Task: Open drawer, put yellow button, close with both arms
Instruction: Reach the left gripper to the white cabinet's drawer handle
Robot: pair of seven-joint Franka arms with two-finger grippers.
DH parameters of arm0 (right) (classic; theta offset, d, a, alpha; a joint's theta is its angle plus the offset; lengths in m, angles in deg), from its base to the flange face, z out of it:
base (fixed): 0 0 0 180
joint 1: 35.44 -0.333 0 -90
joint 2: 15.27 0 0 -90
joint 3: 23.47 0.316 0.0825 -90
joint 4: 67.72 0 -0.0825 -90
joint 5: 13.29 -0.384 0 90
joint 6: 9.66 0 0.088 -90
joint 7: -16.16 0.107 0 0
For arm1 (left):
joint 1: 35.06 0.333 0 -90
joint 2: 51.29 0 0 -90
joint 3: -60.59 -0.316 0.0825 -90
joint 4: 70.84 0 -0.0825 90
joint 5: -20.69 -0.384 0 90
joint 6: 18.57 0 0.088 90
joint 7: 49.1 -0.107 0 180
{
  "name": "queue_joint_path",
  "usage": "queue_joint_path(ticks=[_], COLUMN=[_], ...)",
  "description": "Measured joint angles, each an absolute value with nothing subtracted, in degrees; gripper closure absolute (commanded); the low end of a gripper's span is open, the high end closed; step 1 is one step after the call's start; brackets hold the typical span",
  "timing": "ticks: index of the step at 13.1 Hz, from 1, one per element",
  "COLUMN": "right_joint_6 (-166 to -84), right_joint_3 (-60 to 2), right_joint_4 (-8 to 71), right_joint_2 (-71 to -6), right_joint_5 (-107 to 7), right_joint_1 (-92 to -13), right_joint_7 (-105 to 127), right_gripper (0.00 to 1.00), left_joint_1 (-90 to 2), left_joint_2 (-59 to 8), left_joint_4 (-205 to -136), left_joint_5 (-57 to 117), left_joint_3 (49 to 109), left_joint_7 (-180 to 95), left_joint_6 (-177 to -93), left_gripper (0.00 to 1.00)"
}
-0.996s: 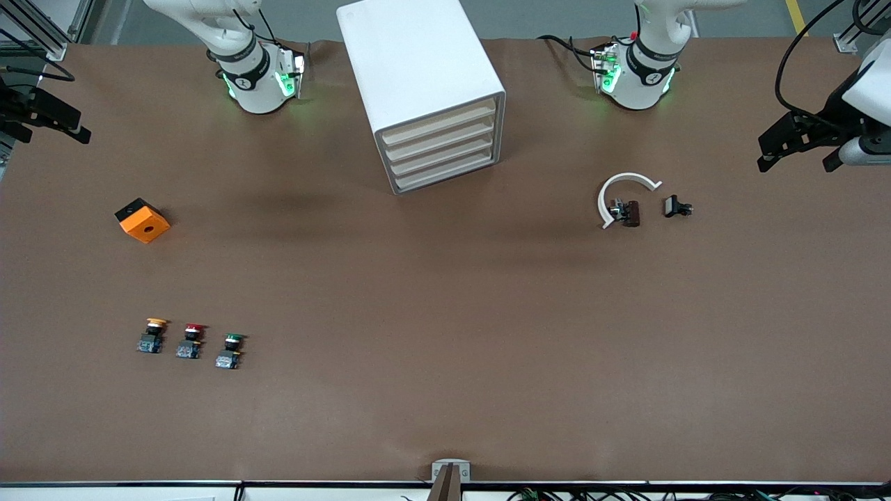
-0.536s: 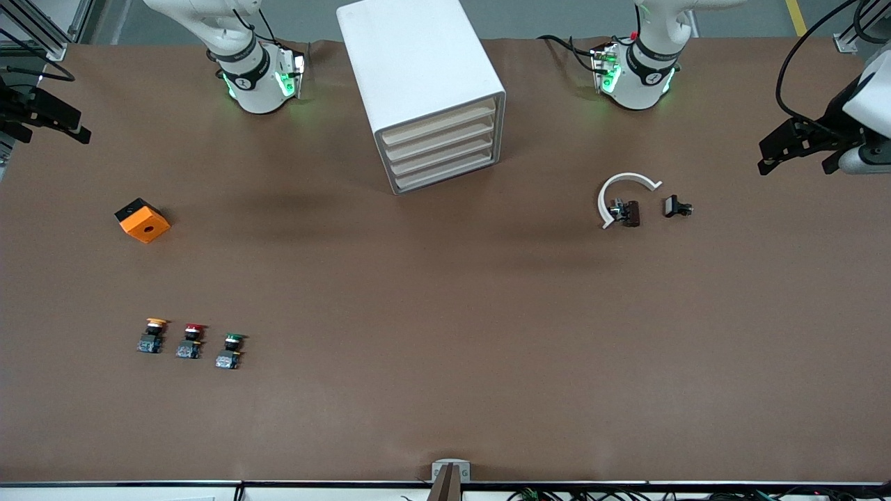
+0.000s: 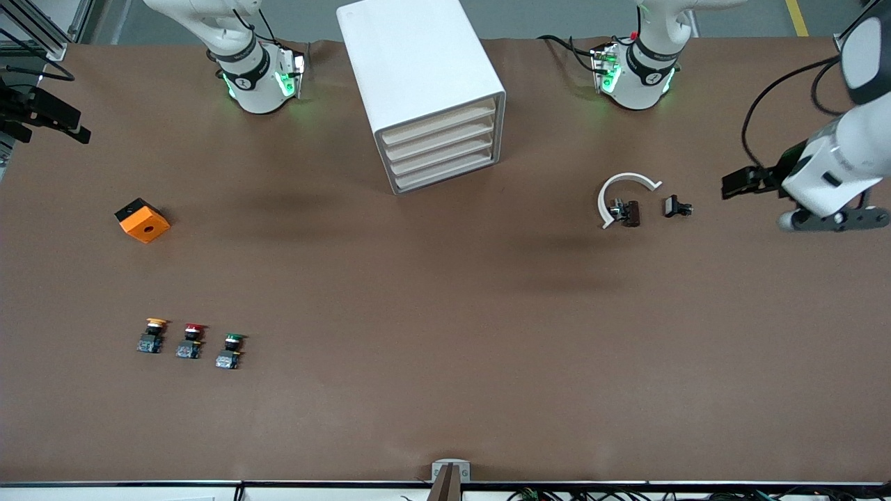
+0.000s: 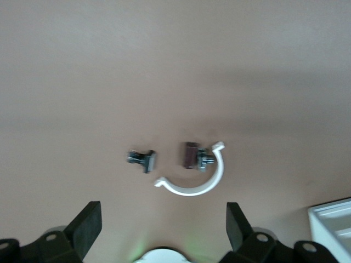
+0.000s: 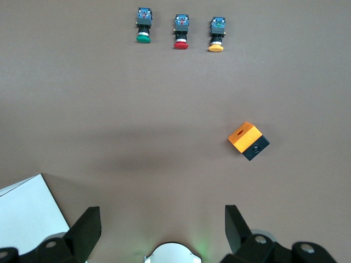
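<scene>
The white cabinet [image 3: 424, 76] stands between the arm bases, and its top drawer [image 3: 438, 120] is shut like the three below it. The yellow button [image 3: 152, 334] sits on the table toward the right arm's end, nearer to the front camera, at the outer end of a row of three buttons. It also shows in the right wrist view [image 5: 216, 38]. My right gripper [image 3: 73, 126] is open and empty in the air at the right arm's end of the table [image 5: 163, 230]. My left gripper [image 3: 739, 184] is open and empty over the left arm's end [image 4: 163, 230].
A red button [image 3: 191, 340] and a green button [image 3: 230, 350] lie beside the yellow one. An orange box [image 3: 142, 220] lies farther from the front camera than the buttons. A white C-shaped clamp [image 3: 619, 191], a brown part [image 3: 630, 213] and a small black part [image 3: 676, 207] lie toward the left arm's end.
The left arm has swung, bringing its gripper lower in the front view and closer to the small black part. The right arm has not moved.
</scene>
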State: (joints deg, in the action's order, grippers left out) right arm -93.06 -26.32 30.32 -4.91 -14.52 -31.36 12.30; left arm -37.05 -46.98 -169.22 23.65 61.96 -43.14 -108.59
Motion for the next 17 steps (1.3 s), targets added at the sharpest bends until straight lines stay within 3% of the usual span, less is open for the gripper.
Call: queue_joint_path(ticks=[5,10,17], right_joint_6=[-93.1,-93.1,-93.2], right_joint_3=[-26.3,-26.5,-26.5], right_joint_4=[30.3,30.1,29.1], right_joint_2=[-4.9,-4.9,-5.1], right_joint_5=[-14.5,-14.5,-14.3], right_joint_1=[-31.4,-31.3,-28.9], right_joint_7=[12.3,12.3,12.3], right_gripper=[0.00,0.00,0.00], left_joint_1=[-39.7,-45.1,-54.3], left_joint_2=[-36.1,-30.1,-17.0], left_joint_4=[-164.8,-161.0,-157.9], left_joint_5=[31.0,42.8,55.9], left_joint_3=[62.2,62.6,63.6], left_joint_7=[-30.0,-8.3,27.0], left_joint_6=[-109.5,-109.1,-100.5], left_gripper=[0.00,0.00,0.00])
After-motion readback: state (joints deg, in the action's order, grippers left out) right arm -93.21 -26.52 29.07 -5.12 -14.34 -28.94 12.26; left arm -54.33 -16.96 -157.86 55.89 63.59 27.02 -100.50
